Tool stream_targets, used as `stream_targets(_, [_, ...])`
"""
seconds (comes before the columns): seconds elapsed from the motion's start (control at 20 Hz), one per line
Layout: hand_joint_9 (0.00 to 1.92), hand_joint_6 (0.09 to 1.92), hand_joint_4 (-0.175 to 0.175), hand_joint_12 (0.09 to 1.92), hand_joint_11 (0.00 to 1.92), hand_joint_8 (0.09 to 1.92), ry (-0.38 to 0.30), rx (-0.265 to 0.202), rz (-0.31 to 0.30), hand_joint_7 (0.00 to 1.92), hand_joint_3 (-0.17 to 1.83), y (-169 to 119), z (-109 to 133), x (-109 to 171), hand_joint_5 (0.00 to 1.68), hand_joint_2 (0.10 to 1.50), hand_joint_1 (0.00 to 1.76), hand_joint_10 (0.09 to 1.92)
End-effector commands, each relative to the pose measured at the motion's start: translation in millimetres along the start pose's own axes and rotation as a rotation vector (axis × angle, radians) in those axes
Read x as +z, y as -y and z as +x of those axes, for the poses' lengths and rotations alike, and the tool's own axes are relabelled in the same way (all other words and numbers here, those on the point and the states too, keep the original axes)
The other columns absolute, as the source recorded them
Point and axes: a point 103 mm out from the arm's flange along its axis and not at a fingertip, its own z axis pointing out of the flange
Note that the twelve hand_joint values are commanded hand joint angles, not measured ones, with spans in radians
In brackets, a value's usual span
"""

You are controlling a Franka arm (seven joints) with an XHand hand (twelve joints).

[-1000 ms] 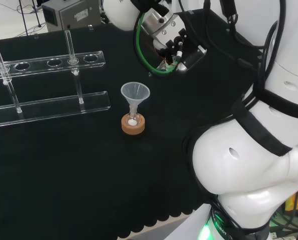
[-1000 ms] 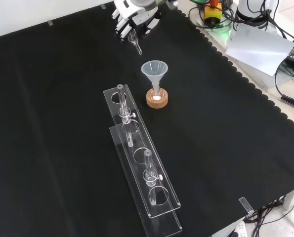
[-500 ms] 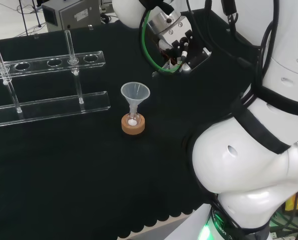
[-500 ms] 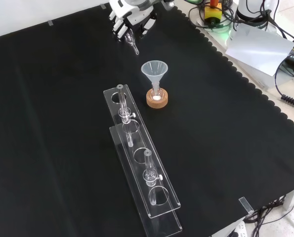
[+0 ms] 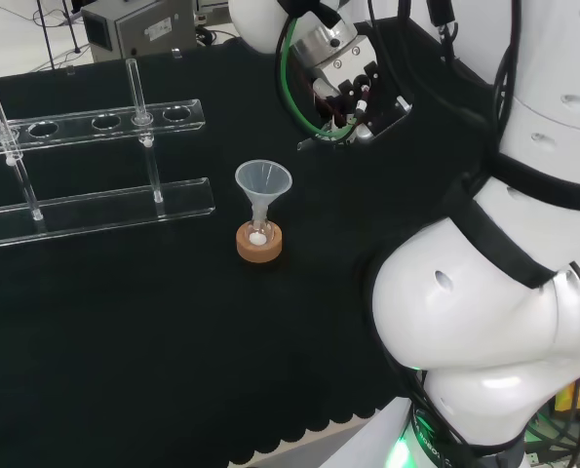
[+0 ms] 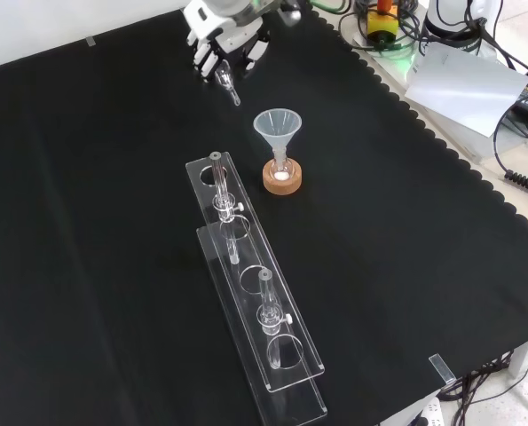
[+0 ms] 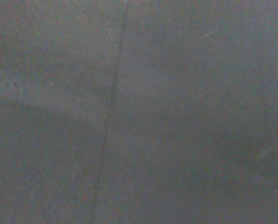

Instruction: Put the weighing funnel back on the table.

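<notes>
In the front view the hand (image 6: 217, 37) hangs at the top of the picture above the cloth, its fingers curled round the small clear weighing funnel (image 6: 227, 82), whose stem points down and toward the camera. In the head view the hand (image 5: 346, 86) sits up and to the right of the big funnel (image 5: 262, 182), and the clear piece is hard to make out there. The big funnel (image 6: 277, 130) stands mouth up in a small flask on a cork ring (image 6: 282, 178).
A clear tube rack (image 6: 253, 293) with two tubes stands in front of the cork ring in the front view; in the head view the rack (image 5: 95, 166) is at the left. The scalloped cloth edge (image 6: 441, 151) runs along the front view's right. The wrist view looks onto dark cloth (image 7: 139, 112).
The hand with the weighing funnel has shifted left and slightly down in the front view, to the right in the head view. The big funnel and rack have stayed put.
</notes>
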Motion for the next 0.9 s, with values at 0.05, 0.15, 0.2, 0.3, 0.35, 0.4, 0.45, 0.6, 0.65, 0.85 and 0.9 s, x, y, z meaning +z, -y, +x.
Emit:
stream_targets(0.05, [0.91,0.94,0.175,1.21,0.57,0.59,-0.059,-0.024,0.042,0.55,-0.17,-51,-8,30,1.06,1.16,1.05,0.43])
stream_targets(0.15, [0.91,0.94,0.175,1.21,0.57,0.59,-0.069,-0.028,0.052,0.55,-0.17,-61,-9,37,1.06,1.16,1.05,0.43])
stream_targets(0.2, [0.91,0.94,0.175,1.21,0.57,0.59,-0.071,-0.031,0.059,0.55,-0.17,-65,-10,40,1.06,1.16,1.05,0.43])
stream_targets(0.3, [0.91,0.94,0.175,1.21,0.57,0.59,-0.081,-0.034,0.069,0.55,-0.17,-74,-9,47,1.06,1.16,1.05,0.43])
stream_targets(0.35, [0.91,0.94,0.175,1.21,0.57,0.59,-0.084,-0.038,0.074,0.55,-0.17,-78,-9,50,1.06,1.16,1.05,0.43])
stream_targets(0.4, [0.91,0.94,0.175,1.22,0.57,0.59,-0.086,-0.042,0.076,0.55,-0.17,-81,-8,53,1.06,1.16,1.05,0.43])
stream_targets(0.45, [0.90,0.94,0.175,1.22,0.58,0.59,-0.087,-0.046,0.078,0.55,-0.17,-85,-7,56,1.06,1.16,1.05,0.43])
stream_targets(0.6, [0.91,0.94,0.175,1.22,0.58,0.59,-0.094,-0.055,0.091,0.55,-0.17,-96,-2,66,1.05,1.16,1.05,0.43])
stream_targets(0.65, [0.91,0.94,0.175,1.22,0.58,0.59,-0.098,-0.059,0.094,0.55,-0.17,-100,0,70,1.05,1.16,1.05,0.43])
stream_targets(0.85, [0.91,0.95,0.175,1.22,0.58,0.59,-0.113,-0.070,0.109,0.55,-0.17,-111,5,82,1.05,1.16,1.05,0.43])
stream_targets(0.9, [0.91,0.95,0.175,1.22,0.58,0.59,-0.116,-0.074,0.110,0.55,-0.17,-114,6,85,1.05,1.16,1.05,0.43])
